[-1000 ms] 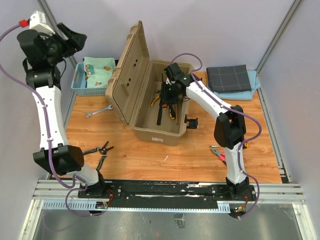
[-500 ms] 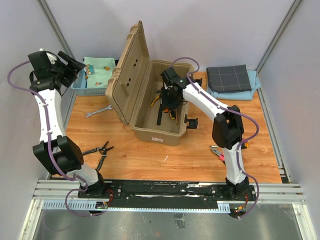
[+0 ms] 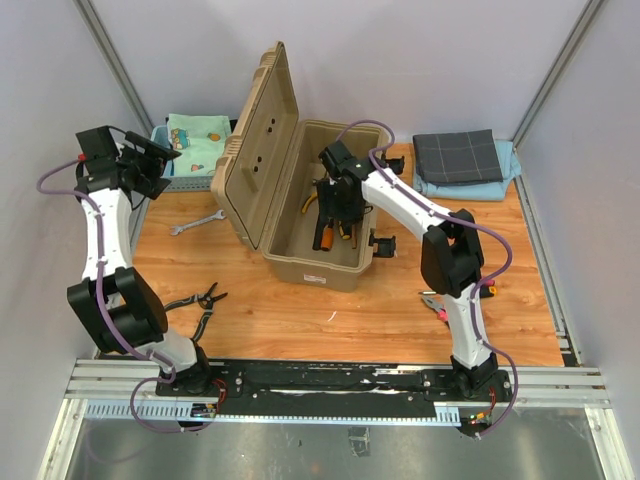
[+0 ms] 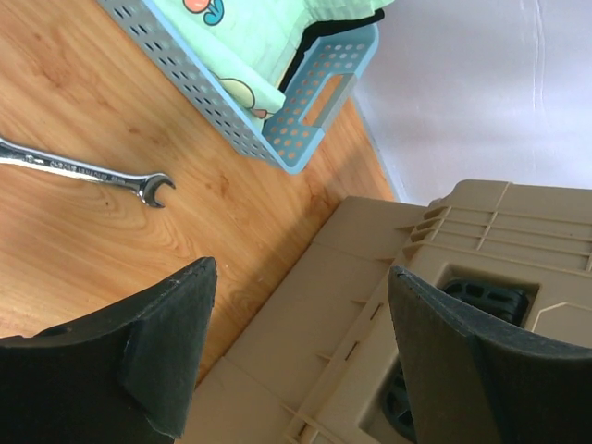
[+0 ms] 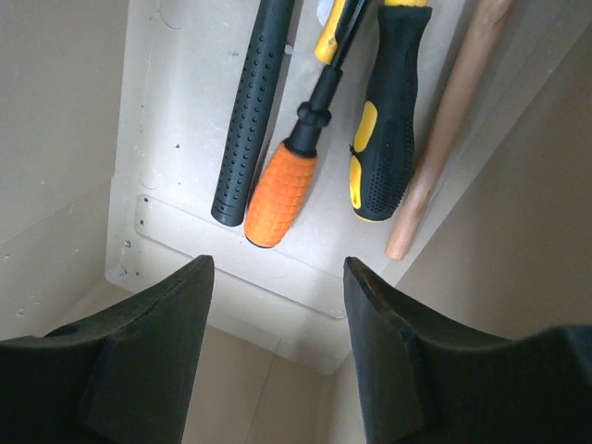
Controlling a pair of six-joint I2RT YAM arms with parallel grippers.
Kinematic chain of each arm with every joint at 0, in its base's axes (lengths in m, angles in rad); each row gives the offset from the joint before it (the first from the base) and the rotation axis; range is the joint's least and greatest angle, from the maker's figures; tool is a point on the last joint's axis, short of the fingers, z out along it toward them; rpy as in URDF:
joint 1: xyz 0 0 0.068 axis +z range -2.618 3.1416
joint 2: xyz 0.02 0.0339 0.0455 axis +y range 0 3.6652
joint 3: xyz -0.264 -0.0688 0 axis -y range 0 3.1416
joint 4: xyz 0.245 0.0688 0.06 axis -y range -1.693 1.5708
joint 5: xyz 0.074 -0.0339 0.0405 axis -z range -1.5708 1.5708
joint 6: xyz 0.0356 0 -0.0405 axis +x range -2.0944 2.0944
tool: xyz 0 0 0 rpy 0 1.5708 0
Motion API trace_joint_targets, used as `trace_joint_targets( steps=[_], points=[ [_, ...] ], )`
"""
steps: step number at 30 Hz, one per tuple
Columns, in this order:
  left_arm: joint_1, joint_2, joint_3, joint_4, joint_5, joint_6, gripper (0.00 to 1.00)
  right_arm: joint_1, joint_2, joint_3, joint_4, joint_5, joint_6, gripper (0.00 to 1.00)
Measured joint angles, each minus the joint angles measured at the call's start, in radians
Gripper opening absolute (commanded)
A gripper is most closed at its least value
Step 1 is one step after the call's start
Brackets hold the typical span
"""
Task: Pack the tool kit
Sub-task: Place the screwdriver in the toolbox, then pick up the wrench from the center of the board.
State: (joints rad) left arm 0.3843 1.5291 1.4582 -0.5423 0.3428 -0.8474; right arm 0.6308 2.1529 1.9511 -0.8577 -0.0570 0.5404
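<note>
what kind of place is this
Probably a robot lab test cell: left arm and right arm bolted to a metal rail, plain walls enclosing a wooden tabletop, a staged toolbox.

Robot lab test cell. Plain pale walls (image 4: pixel 481 83) w/ alu frame posts (image 3: pixel 560 70) close in just beyond the left gripper (image 4: pixel 301 351). Wood tabletop (image 3: pixel 300 310) below it, slotted metal rail (image 3: pixel 560 385) at near edge.
</note>
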Motion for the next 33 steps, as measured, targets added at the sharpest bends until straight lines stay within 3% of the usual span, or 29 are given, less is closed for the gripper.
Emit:
trace_joint_targets(
  steps=[8, 11, 14, 16, 23, 33],
  points=[
    [0.0, -0.004, -0.069, 0.025, 0.003, -0.105, 0.79, 0.003, -0.005, 0.01, 0.031, -0.002, -0.025, 0.87],
    [-0.001, 0.023, -0.071, 0.024, -0.021, -0.159, 0.73, 0.003, -0.031, 0.023, 0.048, 0.01, -0.055, 0.98],
    [-0.001, 0.079, -0.069, 0.029, -0.033, -0.148, 0.69, 0.003, -0.087, 0.023, 0.061, 0.028, -0.094, 0.99],
    [-0.003, 0.131, -0.048, 0.029, -0.026, -0.059, 0.69, 0.003, -0.133, 0.023, 0.066, 0.037, -0.118, 0.99],
    [-0.04, 0.307, 0.195, -0.028, 0.002, 0.467, 0.76, 0.003, -0.269, 0.043, 0.106, 0.057, -0.201, 0.98],
    [-0.079, 0.326, 0.182, -0.175, 0.06, 1.185, 0.78, 0.002, -0.278, 0.056, 0.12, 0.056, -0.231, 0.98]
  ],
)
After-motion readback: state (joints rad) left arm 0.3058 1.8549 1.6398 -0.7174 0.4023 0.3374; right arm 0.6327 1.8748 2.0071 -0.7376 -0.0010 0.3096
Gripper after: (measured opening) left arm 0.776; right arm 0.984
